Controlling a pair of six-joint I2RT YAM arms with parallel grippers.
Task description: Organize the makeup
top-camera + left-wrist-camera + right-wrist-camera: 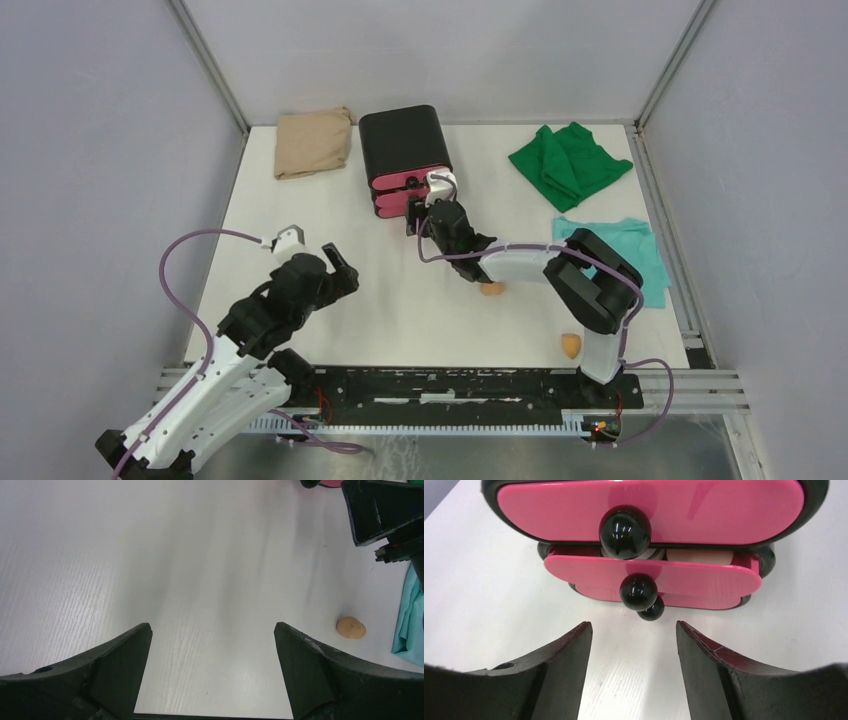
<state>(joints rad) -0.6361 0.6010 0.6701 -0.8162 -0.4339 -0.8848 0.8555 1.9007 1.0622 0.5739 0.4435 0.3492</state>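
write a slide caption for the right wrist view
Open right gripper faces the pink drawers, the middle drawer ajar with pale pieces showing inside.

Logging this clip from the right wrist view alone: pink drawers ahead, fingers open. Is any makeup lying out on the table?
Observer: Yes. Two tan egg-shaped sponges lie on the white table, one partly under the right arm, the other near its base.
Operator: Is the other arm holding anything?
Observer: No, the left gripper is open over bare table.
Operator: Anything else out there?
Observer: A beige folded cloth left of the black box with pink drawers, a green folded cloth and a teal folded cloth on the right.
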